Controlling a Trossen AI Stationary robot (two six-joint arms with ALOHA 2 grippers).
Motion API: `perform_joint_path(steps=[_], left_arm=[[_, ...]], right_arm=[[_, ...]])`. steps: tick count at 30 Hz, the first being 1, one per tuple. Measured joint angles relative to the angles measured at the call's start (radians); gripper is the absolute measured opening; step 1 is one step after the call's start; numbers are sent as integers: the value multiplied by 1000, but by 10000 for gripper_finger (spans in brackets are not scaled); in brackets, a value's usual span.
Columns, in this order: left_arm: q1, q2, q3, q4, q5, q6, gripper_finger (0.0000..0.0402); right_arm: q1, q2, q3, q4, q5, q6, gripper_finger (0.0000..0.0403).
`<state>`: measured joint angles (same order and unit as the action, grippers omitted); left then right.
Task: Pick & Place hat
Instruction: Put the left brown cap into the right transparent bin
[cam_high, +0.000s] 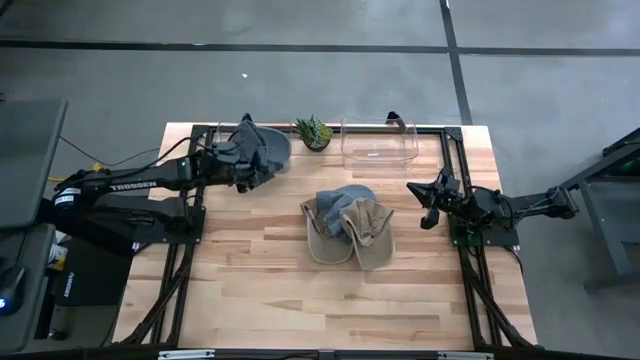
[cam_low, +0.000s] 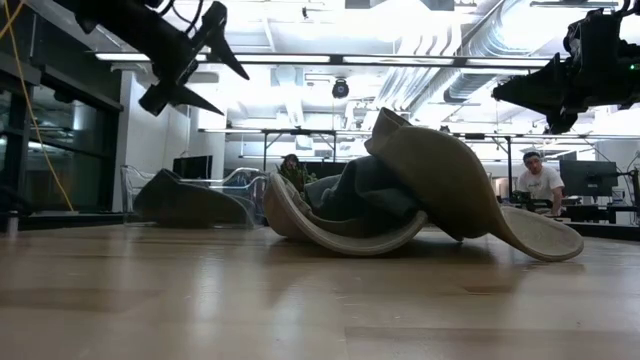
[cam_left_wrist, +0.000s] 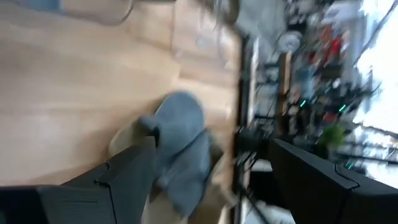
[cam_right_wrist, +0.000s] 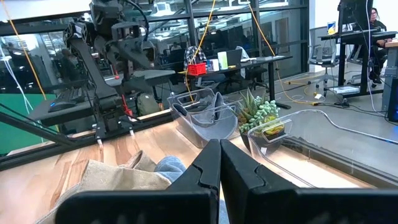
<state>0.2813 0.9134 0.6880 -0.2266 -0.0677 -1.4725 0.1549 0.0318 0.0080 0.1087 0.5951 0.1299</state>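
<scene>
"TROSSEN" lettered on left arm (cam_high: 130, 184); left gripper (cam_high: 243, 166) released above grey hat (cam_high: 268, 150) (right gripper (cam_high: 428, 205) clenched, empty).

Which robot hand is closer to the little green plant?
Left. The left gripper, open, hovers over a grey hat beside the plant. The right gripper, shut, waits farther off at the table's right edge.

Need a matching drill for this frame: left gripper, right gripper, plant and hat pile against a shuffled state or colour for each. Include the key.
1. left gripper
2. right gripper
3. plant
4. hat pile

A. green
B. shut
C. tan and grey
D. open

Pairs: 1-D, 2-B, 3-A, 4-C
</scene>
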Motion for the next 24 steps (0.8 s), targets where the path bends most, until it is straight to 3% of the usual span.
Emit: perform_joint_path(steps=[4,10,24], left_arm=[[-9,1,0,-60,93,33,298],[-102,22,-1,-80,77,55,298],[-382,174,-1,-72,-161,-108,298]], right_arm=[[0,0,0,0,0,0,0],[0,0,0,0,0,0,0],[0,0,0,0,0,0,0]])
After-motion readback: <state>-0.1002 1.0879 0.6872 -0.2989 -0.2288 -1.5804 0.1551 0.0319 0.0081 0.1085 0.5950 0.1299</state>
